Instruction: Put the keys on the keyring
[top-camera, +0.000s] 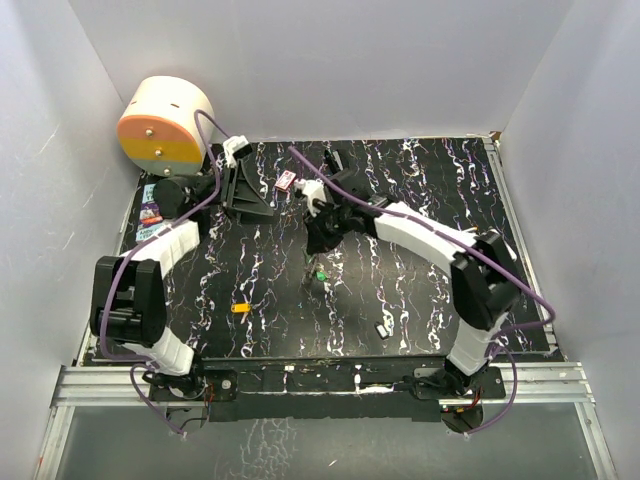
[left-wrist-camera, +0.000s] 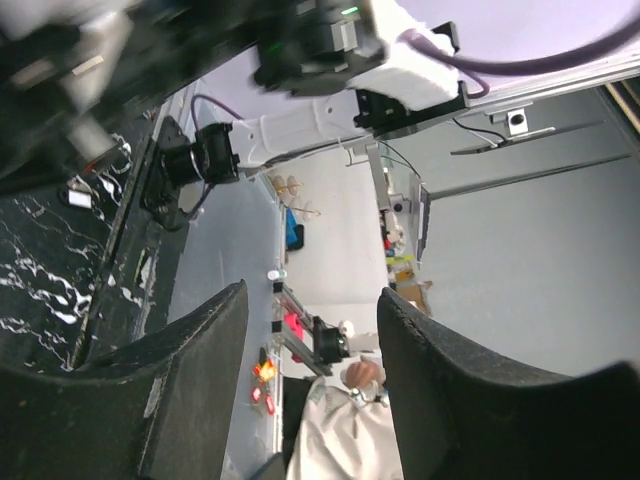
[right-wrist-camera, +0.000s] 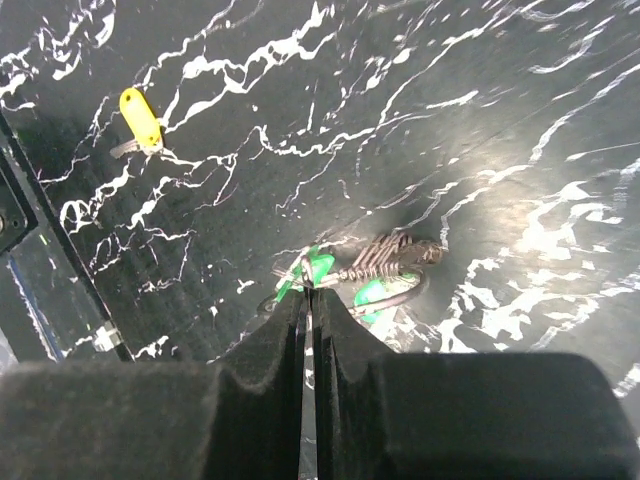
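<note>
My right gripper (right-wrist-camera: 308, 295) is shut on thin silvery metal at the top of a small bunch. The bunch is the keyring (right-wrist-camera: 395, 300), a thin wire arc with a dark coiled bit and bright green tags (right-wrist-camera: 322, 266) on it. In the top view the right gripper (top-camera: 318, 240) is over the middle of the mat, and the green tag (top-camera: 321, 272) hangs just below it. I cannot make out single keys in the bunch. My left gripper (left-wrist-camera: 312, 300) is open and empty. It is raised at the back left (top-camera: 258, 203) and points away from the mat.
A yellow-orange tag (top-camera: 240, 308) lies on the black marbled mat, left of the bunch, and also shows in the right wrist view (right-wrist-camera: 140, 115). A small white and black bit (top-camera: 383, 328) lies at the front right. A pink-red card (top-camera: 285, 181) lies at the back. A cream and orange drum (top-camera: 165, 125) stands at the back left.
</note>
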